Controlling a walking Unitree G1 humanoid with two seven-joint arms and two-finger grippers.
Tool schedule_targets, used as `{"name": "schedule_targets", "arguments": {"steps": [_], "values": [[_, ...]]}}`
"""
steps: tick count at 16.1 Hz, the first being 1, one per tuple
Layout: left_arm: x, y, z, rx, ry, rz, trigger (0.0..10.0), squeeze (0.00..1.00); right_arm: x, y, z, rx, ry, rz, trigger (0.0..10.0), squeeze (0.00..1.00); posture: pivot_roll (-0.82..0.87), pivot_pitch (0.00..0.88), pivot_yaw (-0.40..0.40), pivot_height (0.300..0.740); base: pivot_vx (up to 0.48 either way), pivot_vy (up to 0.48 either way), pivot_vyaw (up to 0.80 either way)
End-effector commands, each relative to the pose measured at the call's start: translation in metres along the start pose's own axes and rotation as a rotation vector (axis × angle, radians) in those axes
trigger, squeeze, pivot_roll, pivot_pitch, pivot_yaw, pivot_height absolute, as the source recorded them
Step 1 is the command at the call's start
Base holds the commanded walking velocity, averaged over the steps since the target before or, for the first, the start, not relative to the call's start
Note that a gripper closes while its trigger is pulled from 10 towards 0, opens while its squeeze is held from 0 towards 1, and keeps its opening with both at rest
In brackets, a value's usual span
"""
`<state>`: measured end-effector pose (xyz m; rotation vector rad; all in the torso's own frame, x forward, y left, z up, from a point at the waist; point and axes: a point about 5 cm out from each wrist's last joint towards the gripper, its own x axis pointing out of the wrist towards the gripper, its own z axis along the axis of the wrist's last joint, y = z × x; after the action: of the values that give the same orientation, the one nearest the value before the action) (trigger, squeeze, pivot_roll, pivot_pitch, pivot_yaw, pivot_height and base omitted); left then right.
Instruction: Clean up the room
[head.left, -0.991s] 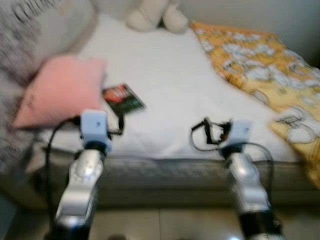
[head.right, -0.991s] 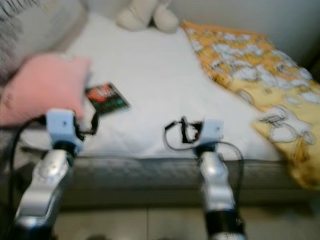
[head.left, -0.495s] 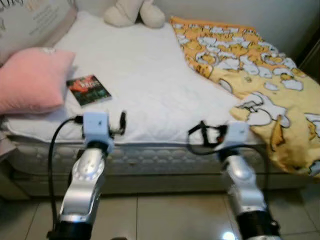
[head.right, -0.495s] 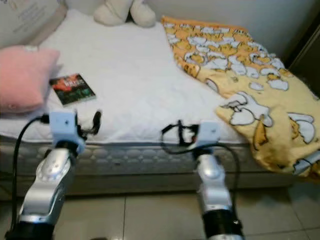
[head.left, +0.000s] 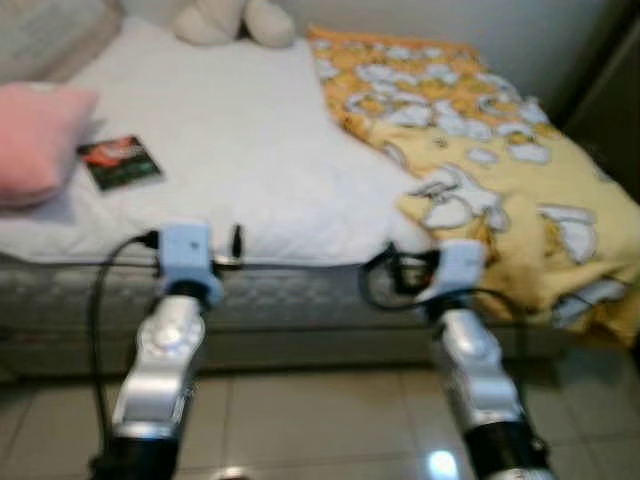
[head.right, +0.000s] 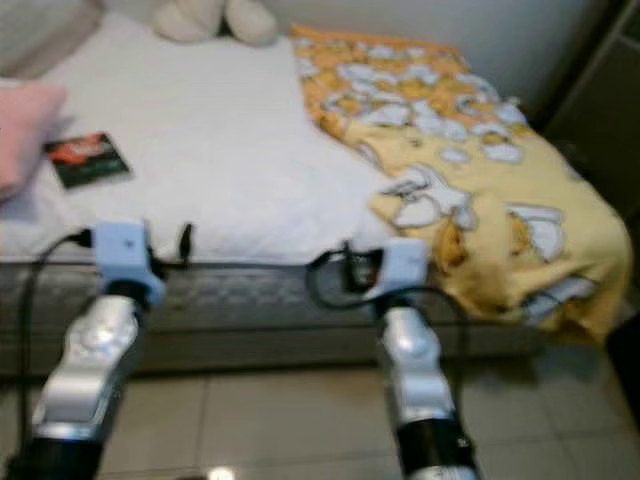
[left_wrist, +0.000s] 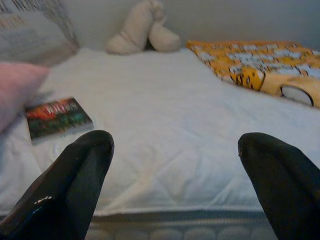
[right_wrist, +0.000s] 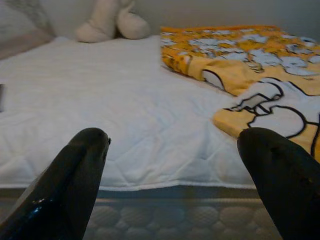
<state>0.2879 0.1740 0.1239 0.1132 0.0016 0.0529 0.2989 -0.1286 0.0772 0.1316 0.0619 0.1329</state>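
**Fingers spread, both grippers held off the near bed edge**

Fingers (left_wrist: 75, 185) of the left gripper (left_wrist: 175, 165) stand wide apart, holding nothing; the right gripper (right_wrist: 172, 165) is splayed the same way. Both hover at the near edge of the bed (head.left: 240, 150), above the tiled floor (head.left: 300, 420).

Hard to read: head views are soft with blur. Pink pillow (head.left: 35, 140) is cut off at the left edge. Grey patterned pillow (left_wrist: 30, 35) at far left is partly out of frame. Book (head.left: 118, 163) lies flat on the white sheet just right of the pink pillow; red and dark green cover, its title too blurred to make out.

Cream plush toy (left_wrist: 142, 30) sits at the far end against the wall, its upper part cropped. Yellow-orange cartoon-print blanket (head.left: 480, 170) lies rumpled along the right side, draping over the near right corner of the mattress.
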Motion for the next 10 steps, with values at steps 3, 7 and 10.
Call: {"name": "schedule_targets", "arguments": {"steps": [3,7,10], "values": [[0.005,-0.009,0.004,0.005,-0.01,-0.022,10.0,0.0,0.003,-0.011,0.007,-0.023,-0.019,-0.021,10.0,0.0,0.14,0.013,-0.053,0.732,0.312,-0.361,0.0],[0.002,-0.02,0.005,-0.077,-0.028,-0.095,10.0,0.0,0.001,-0.013,0.015,-0.066,-0.07,-0.026,10.0,0.0,0.13,0.007,-0.049,0.732,0.159,-0.178,0.0],[0.002,-0.009,0.002,-0.135,-0.022,-0.052,10.0,0.0,-0.002,-0.02,0.023,-0.064,-0.118,-0.074,10.0,0.0,0.12,0.005,-0.044,0.732,0.262,0.0,0.0]]}}
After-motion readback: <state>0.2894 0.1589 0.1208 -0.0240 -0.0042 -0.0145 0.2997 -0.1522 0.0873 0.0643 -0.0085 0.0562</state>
